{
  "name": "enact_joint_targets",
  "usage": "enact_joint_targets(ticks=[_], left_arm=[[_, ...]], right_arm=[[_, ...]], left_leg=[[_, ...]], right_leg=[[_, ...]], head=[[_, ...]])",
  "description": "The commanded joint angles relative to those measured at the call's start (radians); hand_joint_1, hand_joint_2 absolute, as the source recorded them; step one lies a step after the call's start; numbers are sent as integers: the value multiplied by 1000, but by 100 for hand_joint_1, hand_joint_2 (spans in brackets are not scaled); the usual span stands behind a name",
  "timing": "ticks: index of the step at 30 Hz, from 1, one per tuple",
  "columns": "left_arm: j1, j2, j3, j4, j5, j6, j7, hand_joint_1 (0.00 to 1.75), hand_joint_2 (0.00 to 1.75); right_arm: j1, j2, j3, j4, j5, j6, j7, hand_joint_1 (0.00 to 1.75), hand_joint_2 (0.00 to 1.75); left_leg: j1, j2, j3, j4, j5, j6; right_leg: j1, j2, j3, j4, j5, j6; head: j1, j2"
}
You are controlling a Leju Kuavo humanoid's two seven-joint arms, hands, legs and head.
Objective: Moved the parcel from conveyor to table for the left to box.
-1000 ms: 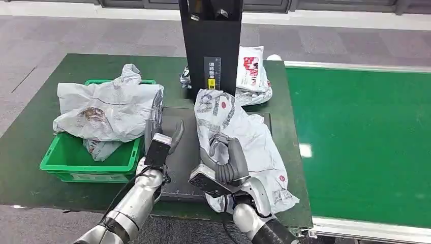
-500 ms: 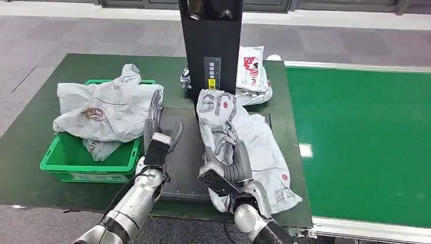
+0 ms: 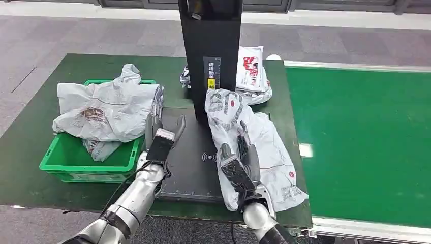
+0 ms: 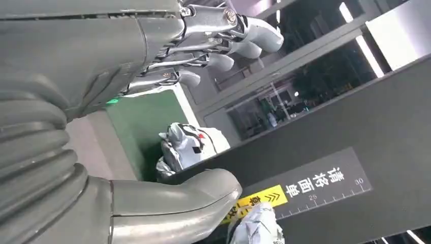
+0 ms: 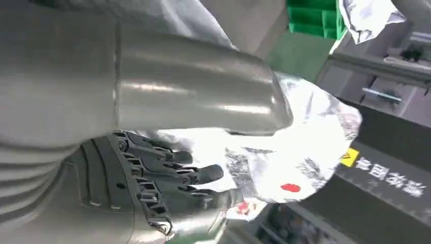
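The parcel (image 3: 254, 147), a crumpled white bag, lies on the worktop (image 3: 30, 137), partly on the dark pad (image 3: 190, 152), its far end against the black column (image 3: 211, 51). The right hand (image 3: 239, 165) rests on the bag's near left part, fingers (image 5: 167, 178) open. The left hand (image 3: 162, 137) hovers over the pad's left edge, fingers (image 4: 228, 46) apart, holding nothing. At left, a green bin (image 3: 76, 162) carries more white bags (image 3: 109, 109). The green conveyor (image 3: 361, 142) runs along the right.

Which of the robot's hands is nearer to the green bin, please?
Left. The left hand hovers just beside the green bin; the right hand lies on the parcel, farther away.
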Motion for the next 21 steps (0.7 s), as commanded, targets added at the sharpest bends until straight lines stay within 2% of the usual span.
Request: enact_joint_targets(ticks=[1, 11, 15, 20, 21], left_arm=[[-84, -3, -48, 119, -6, -31, 11, 0, 175], [-93, -1, -83, 143, -13, -68, 8, 0, 175], [-95, 3, -99, 147, -28, -66, 6, 0, 175], [-90, 4, -108, 140, -35, -69, 9, 0, 175], [-86, 7, -112, 135, -39, -67, 10, 0, 175]], right_arm=[[-61, -36, -88, 83, -86, 38, -52, 0, 0], [-89, -56, -98, 161, -202, 80, -92, 0, 0], [-83, -53, -118, 149, -227, 53, -129, 0, 0], [-94, -60, -113, 157, -252, 97, -117, 0, 0], [-97, -57, -121, 161, -287, 133, -128, 0, 0]], left_leg=[[1, -3, 2, -1, 1, 1], [0, -2, 2, -1, 0, 0], [0, -1, 2, -1, 0, 1], [0, -1, 2, -1, 0, 1], [0, -1, 2, -1, 0, 1]], right_leg=[[0, -1, 3, -2, 0, 0], [0, -1, 2, -1, 0, 0], [0, 0, 2, -1, 0, 0], [0, 1, 3, -2, 0, 0], [0, 1, 2, -1, 0, 0]], head=[[0, 0], [0, 0], [0, 0], [0, 0], [0, 0]])
